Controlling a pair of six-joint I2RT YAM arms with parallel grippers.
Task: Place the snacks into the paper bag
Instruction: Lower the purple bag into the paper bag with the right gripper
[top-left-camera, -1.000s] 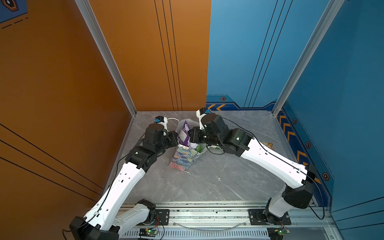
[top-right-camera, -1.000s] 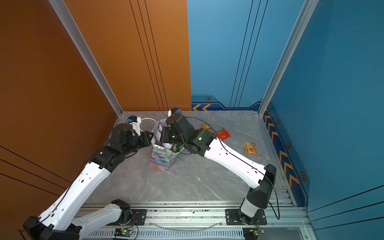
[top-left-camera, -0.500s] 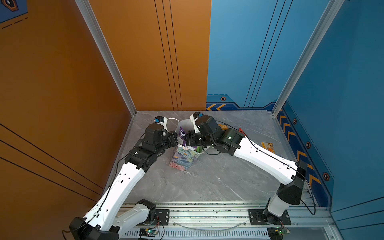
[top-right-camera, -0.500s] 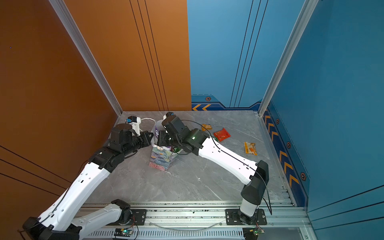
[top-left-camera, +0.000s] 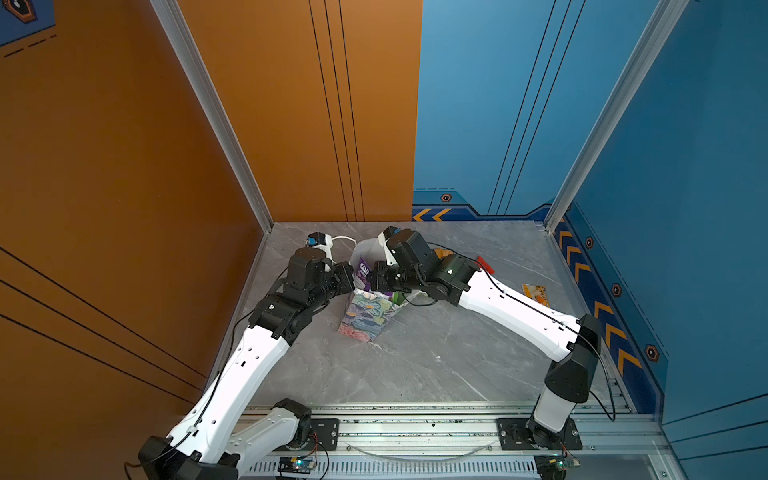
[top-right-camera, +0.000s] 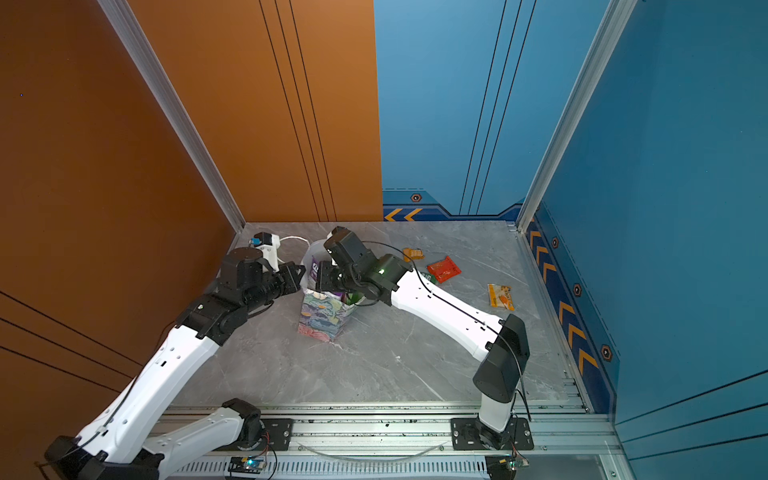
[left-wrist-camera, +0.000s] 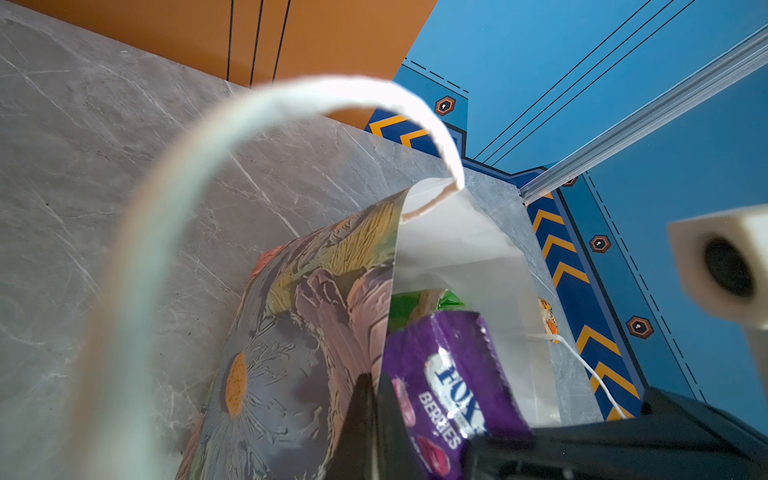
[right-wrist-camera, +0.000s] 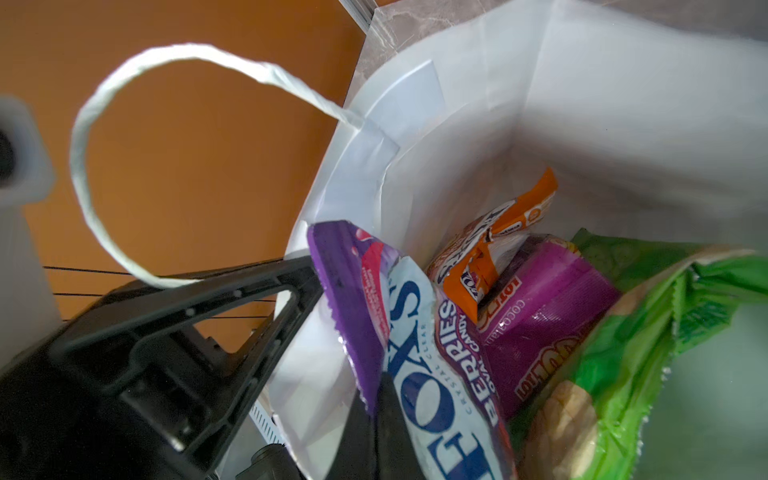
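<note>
The floral paper bag (top-left-camera: 365, 316) (top-right-camera: 324, 316) stands open left of the table's middle. My left gripper (top-left-camera: 352, 276) (left-wrist-camera: 372, 382) is shut on the bag's left wall at the rim. From the opposite side my right gripper (top-left-camera: 372, 278) (right-wrist-camera: 380, 386) hangs over the mouth, shut on the edge of a purple berry-candy packet (top-right-camera: 314, 270) (left-wrist-camera: 449, 374) (right-wrist-camera: 415, 353) that dips into the opening. Inside the bag lie an orange packet (right-wrist-camera: 498, 245), a magenta packet (right-wrist-camera: 548, 299) and a green packet (right-wrist-camera: 644, 324). The bag's floor is hidden.
On the grey marble table right of the bag lie a small orange packet (top-right-camera: 413, 253), a red packet (top-right-camera: 444, 269) and a yellow packet (top-right-camera: 500, 296) near the right wall. The bag's white cord handles (left-wrist-camera: 291, 95) (right-wrist-camera: 124, 124) arch above its rim.
My right gripper has swung left and down with the purple packet, bringing it into the bag's mouth. The left arm and the bag have kept still.
</note>
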